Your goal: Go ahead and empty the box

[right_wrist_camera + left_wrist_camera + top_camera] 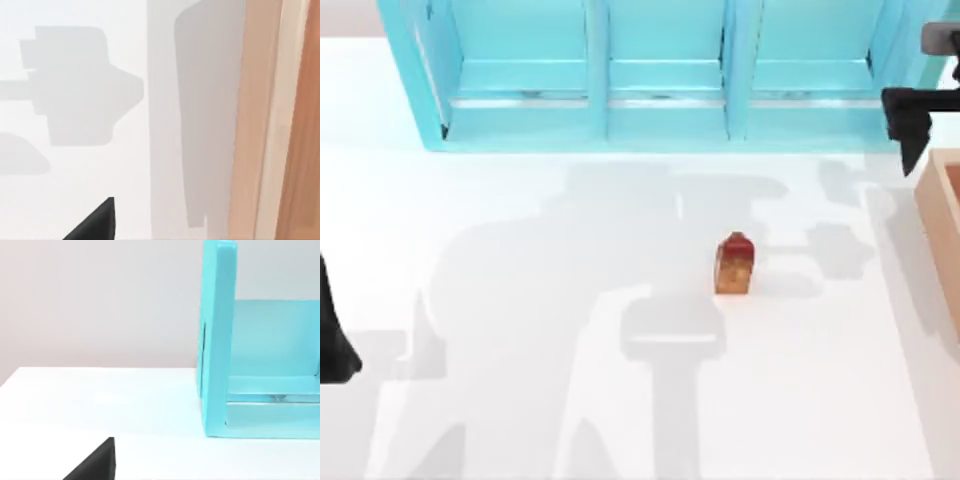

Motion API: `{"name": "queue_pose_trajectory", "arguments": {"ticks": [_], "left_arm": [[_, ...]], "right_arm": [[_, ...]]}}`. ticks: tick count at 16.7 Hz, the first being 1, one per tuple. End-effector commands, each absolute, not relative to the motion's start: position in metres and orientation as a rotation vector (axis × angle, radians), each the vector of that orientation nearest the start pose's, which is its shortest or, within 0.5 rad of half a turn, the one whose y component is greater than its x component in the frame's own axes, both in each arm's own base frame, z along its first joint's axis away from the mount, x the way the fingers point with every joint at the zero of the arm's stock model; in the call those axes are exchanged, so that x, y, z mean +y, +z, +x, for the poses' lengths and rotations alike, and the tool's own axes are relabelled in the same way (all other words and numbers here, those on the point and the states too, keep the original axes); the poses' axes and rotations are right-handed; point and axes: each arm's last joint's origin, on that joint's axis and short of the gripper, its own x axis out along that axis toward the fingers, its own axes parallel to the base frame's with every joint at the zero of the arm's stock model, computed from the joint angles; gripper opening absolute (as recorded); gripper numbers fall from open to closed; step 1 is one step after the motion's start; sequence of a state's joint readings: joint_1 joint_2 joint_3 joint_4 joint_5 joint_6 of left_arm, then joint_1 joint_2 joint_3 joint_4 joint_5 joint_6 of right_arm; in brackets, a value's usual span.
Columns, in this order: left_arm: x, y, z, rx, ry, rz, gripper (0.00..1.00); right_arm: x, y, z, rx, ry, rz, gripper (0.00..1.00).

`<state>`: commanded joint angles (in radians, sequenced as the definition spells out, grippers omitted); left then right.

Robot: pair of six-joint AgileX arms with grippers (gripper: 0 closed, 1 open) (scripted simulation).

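The box (942, 225) is a tan wood-coloured open box cut off by the table's right edge; its thick wall (260, 120) runs along the right wrist view. My right gripper (908, 128) hovers high at the back right, just behind the box's back left corner and in front of the cabinet. One dark fingertip (95, 225) of it shows over bare table beside the box wall. A small red-orange carton (733, 265) stands upright on the table, left of the box and apart from both grippers. My left arm (334, 340) is parked at the left edge.
A big cyan three-compartment cabinet (650, 70) spans the back of the table; its side wall (217, 340) stands close in the left wrist view. The white tabletop (520, 300) is open between the carton and the left arm.
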<state>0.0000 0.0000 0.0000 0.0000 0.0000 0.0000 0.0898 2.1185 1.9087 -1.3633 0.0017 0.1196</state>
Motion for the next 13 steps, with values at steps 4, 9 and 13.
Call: {"name": "queue_pose_trajectory", "arguments": {"ticks": [4, 9, 13], "left_arm": [[-0.001, 0.160, 0.106, 0.000, 0.000, 0.000, 1.00], [-0.001, 0.160, 0.106, 0.000, 0.000, 0.000, 1.00], [-0.001, 0.160, 0.106, 0.000, 0.000, 0.000, 1.00]], "right_arm": [[-0.008, 0.241, 0.407, 1.573, -0.014, 0.015, 1.00], [-0.069, 0.249, 0.391, 1.572, -0.010, 0.012, 1.00], [-0.123, 0.257, 0.366, 1.569, -0.008, 0.008, 1.00]]}}
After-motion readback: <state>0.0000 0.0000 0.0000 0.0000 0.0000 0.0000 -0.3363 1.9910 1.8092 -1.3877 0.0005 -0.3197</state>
